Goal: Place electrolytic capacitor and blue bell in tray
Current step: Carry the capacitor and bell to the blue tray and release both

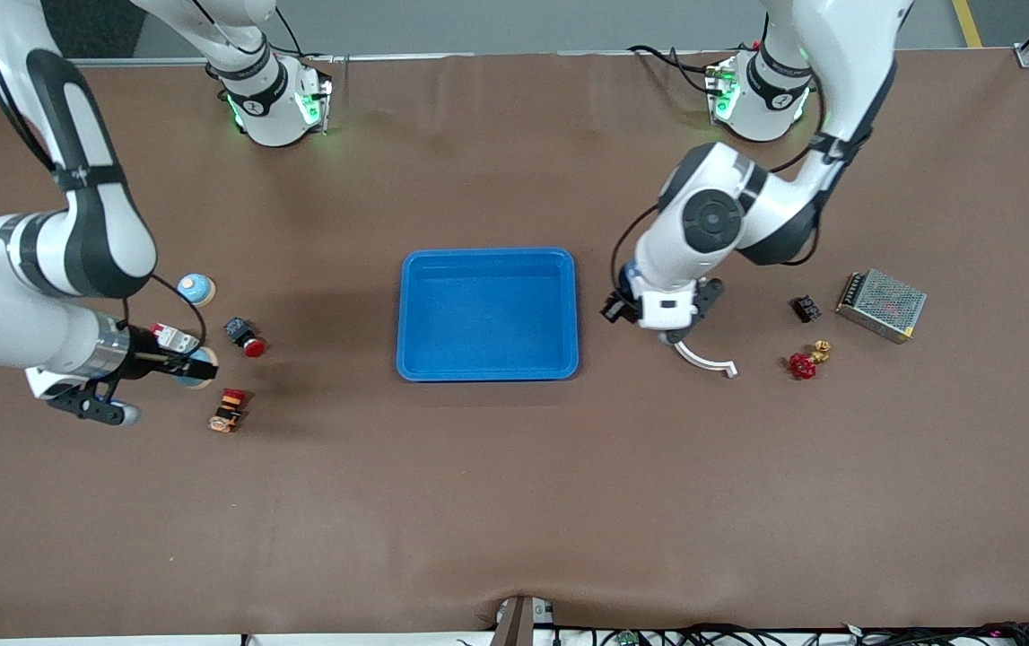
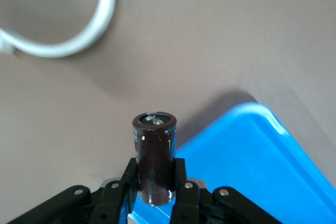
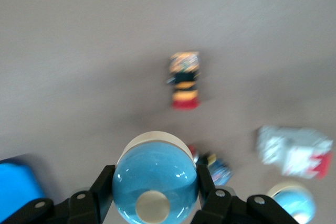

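Tray [image 1: 488,314]: bright-blue and shallow, lay bare at the middle of the counter [image 1: 514,502]; nothing was in it.
Left gripper [image 2: 156,182]: hung over the counter just beside the tray's edge toward the left arm's end; its jaws were closed on a dark brown electrolytic capacitor [image 2: 154,156], held upright with its terminal end showing.
Right gripper [image 3: 155,192]: hung over the counter toward the right arm's end, well apart from the tray; its jaws were clamped on a blue bell [image 3: 155,177] with a cream base.
Second blue bell [image 1: 196,288]: stood on the counter near the right arm.
Red push button [image 1: 245,337]: lay between that bell and the tray.
White curved piece [image 1: 705,361]: lay under the left arm.
Red valve [image 1: 803,364]: lay near a metal-mesh power supply [image 1: 881,305].
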Robot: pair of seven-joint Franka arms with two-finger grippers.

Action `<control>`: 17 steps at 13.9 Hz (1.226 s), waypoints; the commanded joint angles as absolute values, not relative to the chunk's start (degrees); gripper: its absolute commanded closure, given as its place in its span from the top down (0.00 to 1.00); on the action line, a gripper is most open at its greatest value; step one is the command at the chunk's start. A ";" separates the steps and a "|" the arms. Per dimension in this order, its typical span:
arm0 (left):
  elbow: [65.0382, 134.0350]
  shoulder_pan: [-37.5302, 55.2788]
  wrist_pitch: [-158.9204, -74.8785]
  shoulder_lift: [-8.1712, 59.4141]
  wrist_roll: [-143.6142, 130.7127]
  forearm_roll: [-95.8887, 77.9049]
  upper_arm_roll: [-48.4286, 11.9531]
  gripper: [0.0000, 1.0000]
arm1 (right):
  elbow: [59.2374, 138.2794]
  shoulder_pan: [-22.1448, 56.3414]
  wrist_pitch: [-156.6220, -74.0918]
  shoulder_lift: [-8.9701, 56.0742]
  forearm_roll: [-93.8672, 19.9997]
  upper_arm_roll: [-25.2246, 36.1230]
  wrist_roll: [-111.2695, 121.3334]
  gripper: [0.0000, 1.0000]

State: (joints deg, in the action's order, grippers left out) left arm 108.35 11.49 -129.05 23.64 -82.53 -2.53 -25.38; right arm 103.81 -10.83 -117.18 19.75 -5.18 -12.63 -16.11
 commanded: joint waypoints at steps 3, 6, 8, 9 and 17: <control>97.57 18.36 -128.23 33.91 -92.44 -1.06 -24.96 0.00 | 113.73 0.41 -121.02 11.34 -6.77 -13.01 -36.42 0.00; 93.53 21.61 -128.58 38.66 -98.77 1.75 -24.96 0.00 | 114.52 8.24 -123.73 11.77 -5.19 -12.92 -50.06 0.00; 92.11 23.55 -130.94 41.56 -102.03 3.07 -24.79 0.00 | 116.88 11.06 -128.47 12.04 -5.01 -12.92 -54.91 0.00; 92.20 23.90 -132.26 42.18 -102.56 3.69 -24.26 0.00 | 118.37 11.94 -131.37 12.39 -5.01 -12.92 -56.24 0.00; 92.11 23.99 -134.03 44.91 -102.57 4.66 -23.47 0.61 | 121.11 17.92 -138.34 17.75 -4.92 -12.83 -63.27 0.00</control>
State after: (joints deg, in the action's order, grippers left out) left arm 93.31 23.57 -133.86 44.71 -101.48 3.33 -23.76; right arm 121.13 15.78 -137.62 17.26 -5.57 -13.52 -60.40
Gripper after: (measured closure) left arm 0.692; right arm 0.330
